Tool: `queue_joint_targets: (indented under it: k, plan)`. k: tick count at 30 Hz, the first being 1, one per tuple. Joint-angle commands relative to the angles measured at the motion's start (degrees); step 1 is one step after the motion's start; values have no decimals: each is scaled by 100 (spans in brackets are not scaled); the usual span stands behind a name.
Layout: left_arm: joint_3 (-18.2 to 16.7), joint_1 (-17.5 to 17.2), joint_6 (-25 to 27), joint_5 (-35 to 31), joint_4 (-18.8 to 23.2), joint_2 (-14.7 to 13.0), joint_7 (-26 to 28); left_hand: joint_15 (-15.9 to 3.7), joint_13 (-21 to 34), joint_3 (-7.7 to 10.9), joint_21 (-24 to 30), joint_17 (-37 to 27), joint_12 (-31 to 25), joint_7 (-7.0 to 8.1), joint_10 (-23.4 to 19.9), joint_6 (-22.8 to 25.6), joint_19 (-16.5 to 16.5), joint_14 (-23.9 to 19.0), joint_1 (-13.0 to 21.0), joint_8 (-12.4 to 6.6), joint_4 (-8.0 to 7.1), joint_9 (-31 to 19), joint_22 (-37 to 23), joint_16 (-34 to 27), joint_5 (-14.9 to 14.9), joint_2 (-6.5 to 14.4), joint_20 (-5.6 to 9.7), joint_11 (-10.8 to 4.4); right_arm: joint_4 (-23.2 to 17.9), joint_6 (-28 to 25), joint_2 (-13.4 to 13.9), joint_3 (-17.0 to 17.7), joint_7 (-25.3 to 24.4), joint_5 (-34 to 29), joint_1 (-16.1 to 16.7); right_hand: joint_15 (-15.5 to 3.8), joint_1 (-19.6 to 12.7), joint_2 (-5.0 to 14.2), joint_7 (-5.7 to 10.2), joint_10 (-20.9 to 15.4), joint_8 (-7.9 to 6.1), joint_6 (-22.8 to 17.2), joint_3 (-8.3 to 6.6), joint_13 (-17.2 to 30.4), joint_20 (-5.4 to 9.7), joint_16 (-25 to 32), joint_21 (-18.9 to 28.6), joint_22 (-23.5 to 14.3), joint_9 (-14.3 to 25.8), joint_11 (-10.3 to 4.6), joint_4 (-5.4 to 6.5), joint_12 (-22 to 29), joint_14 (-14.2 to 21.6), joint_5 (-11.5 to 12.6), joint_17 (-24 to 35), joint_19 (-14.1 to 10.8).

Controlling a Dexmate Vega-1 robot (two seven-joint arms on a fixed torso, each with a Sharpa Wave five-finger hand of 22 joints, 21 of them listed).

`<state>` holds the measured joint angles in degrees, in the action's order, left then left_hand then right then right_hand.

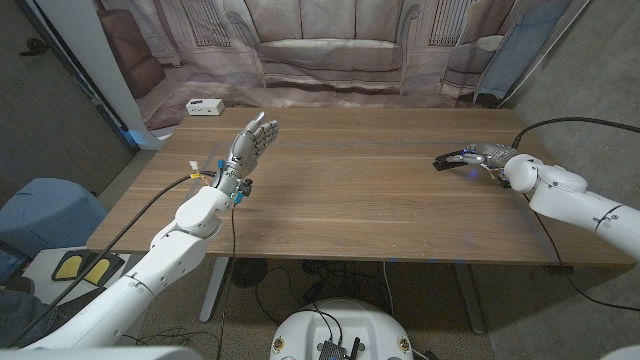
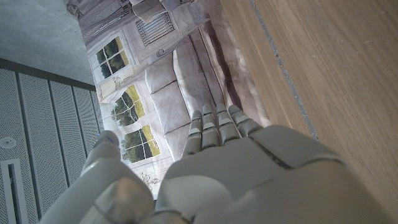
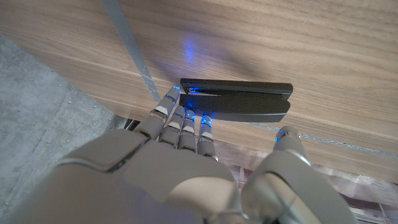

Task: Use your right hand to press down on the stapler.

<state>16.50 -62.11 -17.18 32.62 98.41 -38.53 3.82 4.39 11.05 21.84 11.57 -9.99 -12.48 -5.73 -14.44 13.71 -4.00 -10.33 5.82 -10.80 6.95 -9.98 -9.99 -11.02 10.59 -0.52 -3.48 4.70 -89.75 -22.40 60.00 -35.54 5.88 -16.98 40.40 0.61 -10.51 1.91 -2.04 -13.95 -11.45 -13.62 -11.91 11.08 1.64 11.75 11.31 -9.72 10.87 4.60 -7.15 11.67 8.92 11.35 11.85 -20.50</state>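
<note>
Black stapler (image 1: 453,159) lies on the wooden bench (image 1: 350,200), far right side, near the right edge. Right hand (image 1: 487,156) is right at it; in the right wrist view the fingertips (image 3: 186,118) touch the stapler's (image 3: 239,101) end, thumb apart, nothing grasped, fingers extended. Whether it presses down, cannot tell. Left hand (image 1: 245,150) is raised over the bench's left part, released, fingers spread, holding nothing. Small white box (image 1: 204,107) sits at the far left corner.
</note>
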Motion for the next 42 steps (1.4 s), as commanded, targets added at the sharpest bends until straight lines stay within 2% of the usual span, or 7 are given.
queue_joint_targets:
  k: [1, 25, 42]
  plan:
    - [-2, 1, 26, 6, 22, -14, 6, 14, 25, 4, -5, -32, 7, -12, -29, 43, -27, -36, 19, 4, 31, -24, -27, 21, -5, 23, -29, -30, 106, -42, -38, -82, 140, 32, -66, 16, -2, 56, -4, -67, -41, -81, -52, 17, -6, 49, 39, -9, 14, 15, 8, 29, 44, 0, 8, -56]
    - [-11, -36, 72, 1, 73, -27, 58, 7, 26, 0, -11, -32, 12, -13, -31, 51, -27, -33, 17, 2, 32, -24, -27, 22, -6, 26, -35, -30, 346, -61, -154, -250, 310, 95, -174, 6, 4, 64, -2, -321, -93, -292, -59, 16, -29, 106, 76, -9, 15, 34, 8, 94, 260, -5, 7, -265]
    - [26, 12, 34, -3, 9, 7, 9, 15, 26, -3, -16, -32, 16, -6, -28, 53, -21, -38, 18, 2, 33, -24, -28, 20, -6, 29, -44, -23, 233, -50, -82, -167, 154, 149, -104, 7, 5, 73, 1, -336, -83, -310, -64, 16, -42, 102, 66, -9, 15, 25, 10, 82, 287, -7, 7, -292]
